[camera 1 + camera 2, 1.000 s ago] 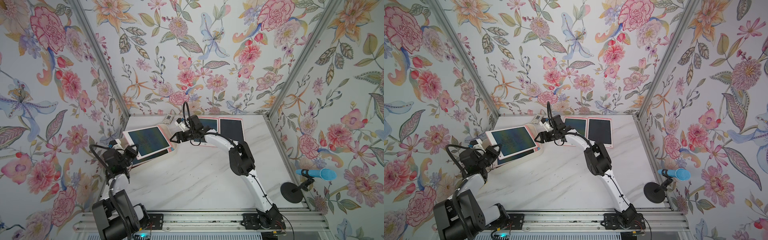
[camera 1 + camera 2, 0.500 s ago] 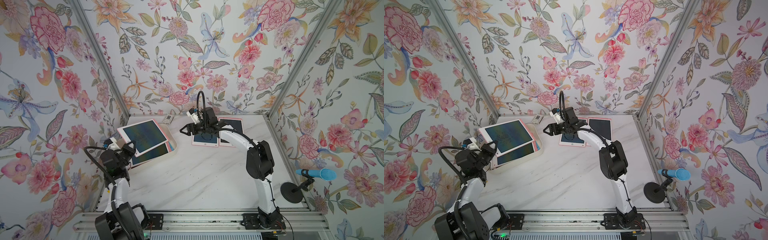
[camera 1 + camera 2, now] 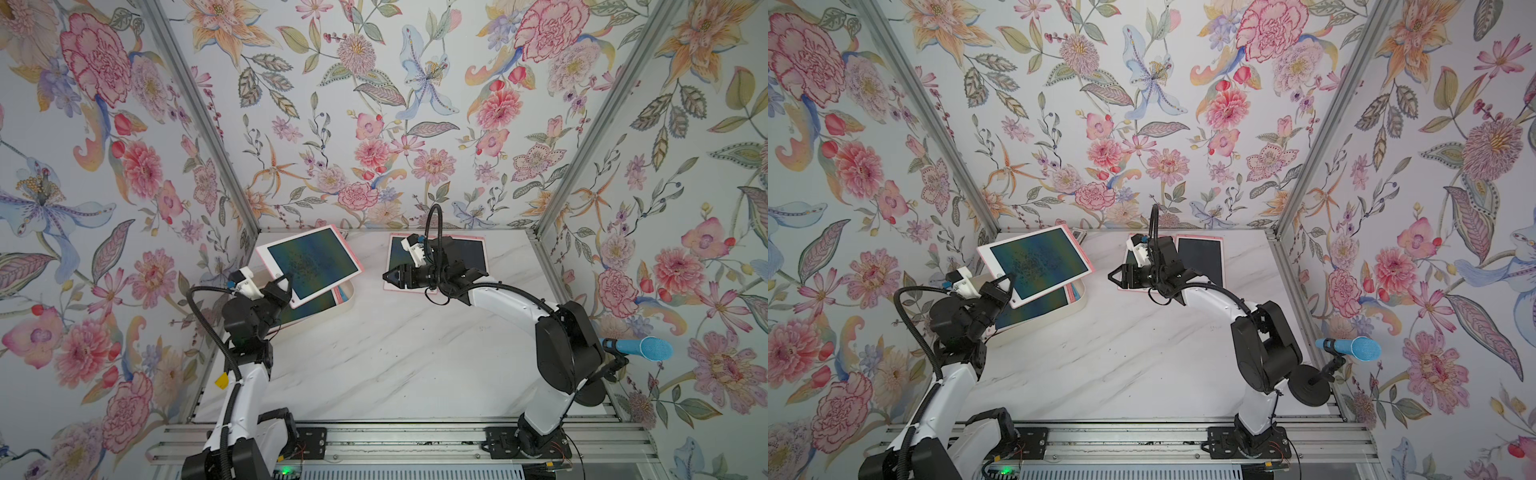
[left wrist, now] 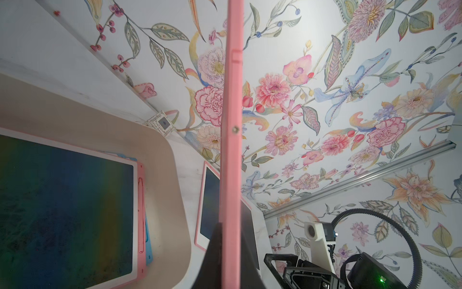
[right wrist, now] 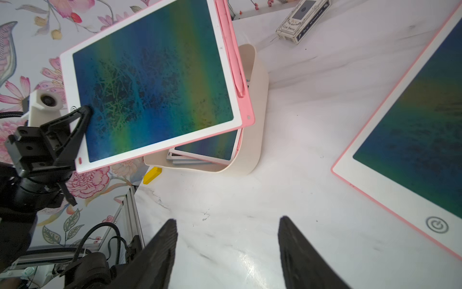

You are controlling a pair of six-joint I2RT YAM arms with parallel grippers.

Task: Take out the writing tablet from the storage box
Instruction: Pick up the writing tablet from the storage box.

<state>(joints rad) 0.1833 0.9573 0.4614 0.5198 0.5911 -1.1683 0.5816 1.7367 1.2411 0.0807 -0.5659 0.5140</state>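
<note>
Above the storage box, lift-out step nearly through
Left claw pinches the writing tablet by its short edge, screen up, tilted, long axis pointing across to the spread, empty right claw; next it probably needs carrying rightward and laying on bare worktop

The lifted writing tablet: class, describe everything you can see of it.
The writing tablet is a thin rectangular slab, plastic by its look: white front bezel, pink edges, dark screen with a blue-green sheen and faint scribbles. A pink stylus sits clipped along one short side. It hangs tilted above the storage box, seemingly clear of it, pinched near one corner by the left end effector.
</note>
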